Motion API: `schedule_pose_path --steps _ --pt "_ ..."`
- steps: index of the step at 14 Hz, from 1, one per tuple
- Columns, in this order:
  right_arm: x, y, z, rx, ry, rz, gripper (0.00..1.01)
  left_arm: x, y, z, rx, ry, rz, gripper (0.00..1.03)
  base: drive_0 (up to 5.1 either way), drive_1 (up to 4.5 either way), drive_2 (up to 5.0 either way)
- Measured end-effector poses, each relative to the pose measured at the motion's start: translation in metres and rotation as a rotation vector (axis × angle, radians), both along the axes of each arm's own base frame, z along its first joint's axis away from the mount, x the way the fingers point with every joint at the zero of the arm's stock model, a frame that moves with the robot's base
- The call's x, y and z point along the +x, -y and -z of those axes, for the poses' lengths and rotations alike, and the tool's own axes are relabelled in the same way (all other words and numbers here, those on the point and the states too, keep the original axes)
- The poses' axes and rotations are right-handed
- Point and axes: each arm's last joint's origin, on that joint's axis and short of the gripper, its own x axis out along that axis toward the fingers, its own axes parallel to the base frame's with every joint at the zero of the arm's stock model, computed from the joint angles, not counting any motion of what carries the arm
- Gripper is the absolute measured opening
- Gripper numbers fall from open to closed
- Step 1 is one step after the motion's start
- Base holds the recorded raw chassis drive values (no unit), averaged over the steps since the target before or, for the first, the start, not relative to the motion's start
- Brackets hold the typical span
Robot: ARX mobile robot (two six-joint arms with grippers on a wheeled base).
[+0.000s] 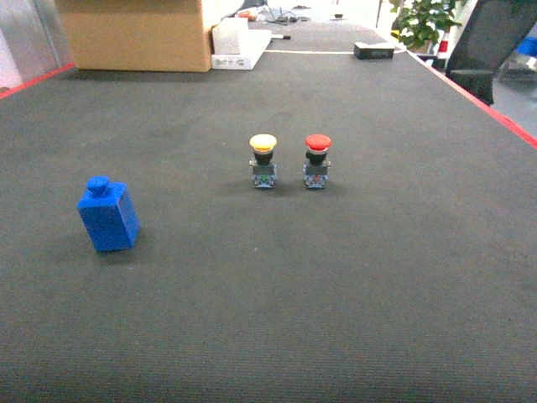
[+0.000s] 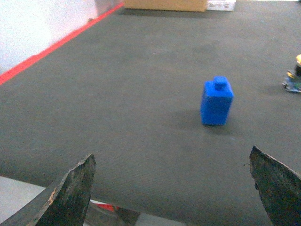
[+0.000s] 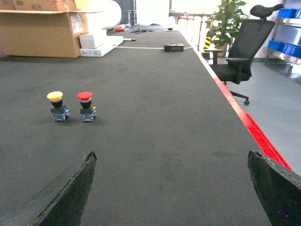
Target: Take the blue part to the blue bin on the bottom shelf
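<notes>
Upright blue part [image 1: 107,215] — blocky, knob-topped, ribbed dark mat [image 1: 336,285]

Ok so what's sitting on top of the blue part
Only its own small round blue knob sits on top of the blue part; nothing else rests there. The part stands on the dark mat, which hides its underside. Its far side is also out of view.

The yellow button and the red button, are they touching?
Apart. The head view shows bare mat between the yellow button and the red button.
</notes>
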Motion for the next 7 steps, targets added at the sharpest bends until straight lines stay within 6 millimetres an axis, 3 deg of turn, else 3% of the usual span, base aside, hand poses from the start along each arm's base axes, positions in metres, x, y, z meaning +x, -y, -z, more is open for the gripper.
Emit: schedule_pose_path --steps 3,5,7 --pt "0.000 0.000 0.000 0.000 0.000 0.000 0.98 0.038 0.009 -0.013 -0.035 0.046 0.040 0.98 0.0 0.00 0.0" --pt "0.000 0.000 0.000 0.000 0.000 0.000 0.98 0.077 0.014 -0.016 -0.059 0.056 0.076 0.98 0.0 0.00 0.0" --pt "0.000 0.000 0.000 0.000 -0.001 0.000 0.98 0.136 0.029 -0.003 -0.072 0.016 0.137 0.98 0.0 0.00 0.0"
